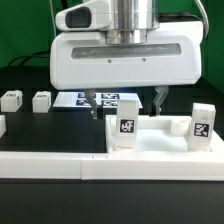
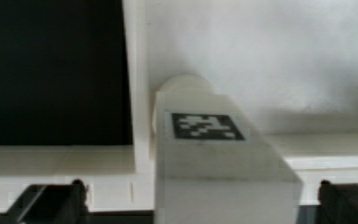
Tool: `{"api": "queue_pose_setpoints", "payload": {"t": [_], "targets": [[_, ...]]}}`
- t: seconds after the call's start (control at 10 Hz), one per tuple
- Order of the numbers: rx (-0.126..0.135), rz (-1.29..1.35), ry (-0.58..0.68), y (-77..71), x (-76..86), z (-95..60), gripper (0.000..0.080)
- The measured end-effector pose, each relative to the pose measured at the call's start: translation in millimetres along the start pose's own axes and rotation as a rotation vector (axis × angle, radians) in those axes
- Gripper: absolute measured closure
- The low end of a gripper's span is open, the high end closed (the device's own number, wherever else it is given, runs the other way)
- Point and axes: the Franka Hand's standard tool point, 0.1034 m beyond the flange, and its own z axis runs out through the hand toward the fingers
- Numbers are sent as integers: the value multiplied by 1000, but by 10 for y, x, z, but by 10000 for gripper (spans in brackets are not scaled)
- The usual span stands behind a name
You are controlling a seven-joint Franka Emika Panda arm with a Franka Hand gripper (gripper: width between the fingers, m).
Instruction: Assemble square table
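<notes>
White square slab [image 1: 150,152] on black table [image 1: 30,130], two tagged legs upright on it, middle leg [image 1: 125,128] beneath gripper [image 1: 126,102], corner leg [image 1: 202,125] at exterior view's right, jaws spread, holding nothing, both views show fingertips [image 2: 51,200] straddling middle leg [image 2: 220,150]

A black table [image 1: 40,130] lies under even light, with a low white border wall [image 1: 40,168] along its near edge and the marker board [image 1: 68,100] flat toward the far side. Behind it the backdrop [image 1: 25,30] is green on the exterior view's left and right.
</notes>
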Motion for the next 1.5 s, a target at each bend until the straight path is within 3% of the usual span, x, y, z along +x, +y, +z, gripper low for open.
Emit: {"api": "queue_pose_setpoints", "payload": {"t": [0.2, 0.3, 0.6, 1.0, 1.2, 1.4, 1.5], "targets": [[0, 53, 0, 0, -1, 3, 423], [1, 159, 0, 2, -1, 4, 510], [0, 380, -1, 13, -2, 7, 509], [-105, 1294, -44, 1, 40, 12, 509], [-92, 1463, -62, 48, 34, 9, 509], [-91, 1457, -62, 45, 30, 12, 509], [-82, 1334, -37, 50, 49, 9, 389]]}}
